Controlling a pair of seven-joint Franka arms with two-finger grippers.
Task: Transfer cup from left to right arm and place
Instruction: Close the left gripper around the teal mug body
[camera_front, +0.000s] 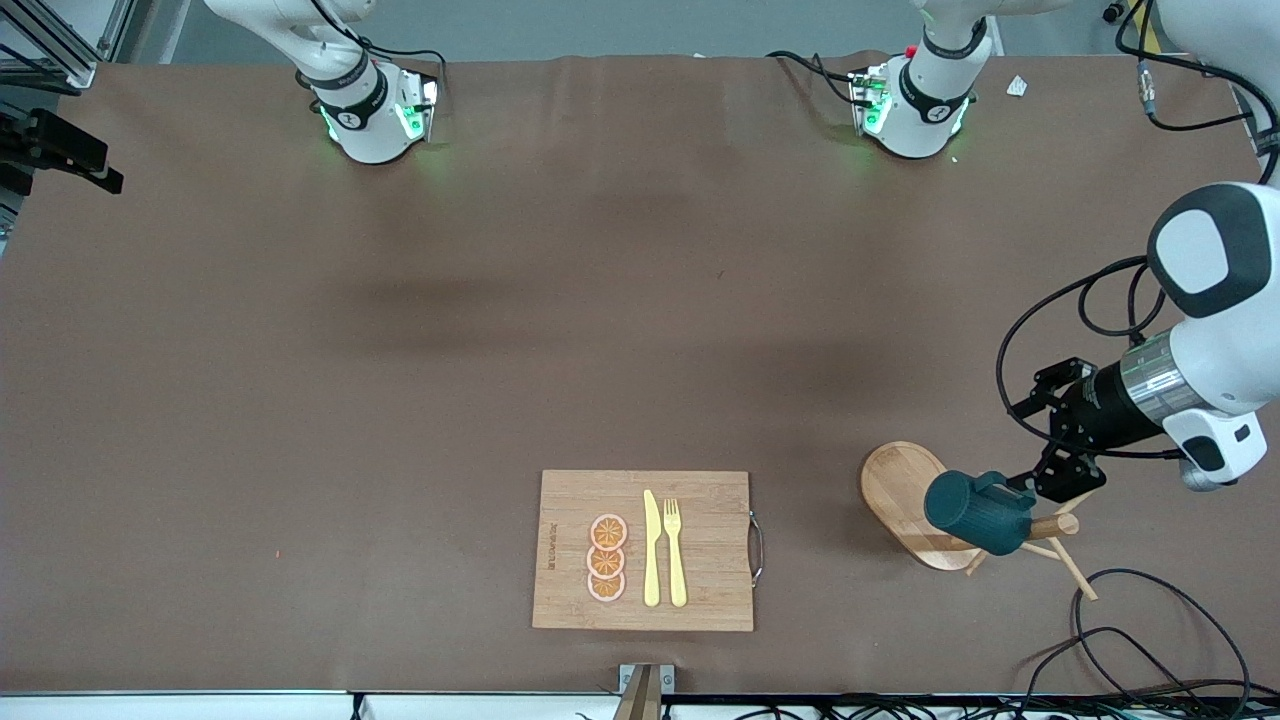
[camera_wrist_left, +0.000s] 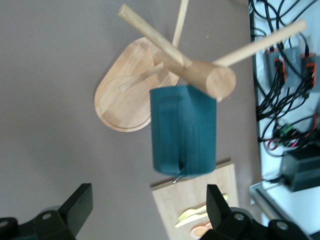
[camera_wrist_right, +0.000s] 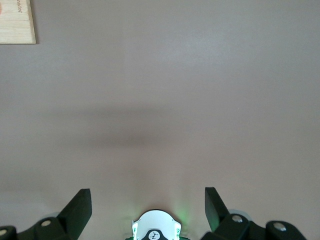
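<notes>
Front view: left gripper hovers pointing mostly down, fingers apart, beside the cup.

table is covered in a flat matte brown, no pattern at all. the cup is a dark teal-green, with faint vertical ridges down its side in the left wrist view. it hangs on a mug stand of pale honey-coloured wood, pegs and base alike. the cutting board is light bamboo with fine grain stripes and a dark metal handle. on it sit three orange slices, orange with pinkish-white rims and darker segment lines, plus a pale yellow knife and fork. the left end effector is black, on a white and dark grey arm. both arm bases glow green. cables are black.
</notes>
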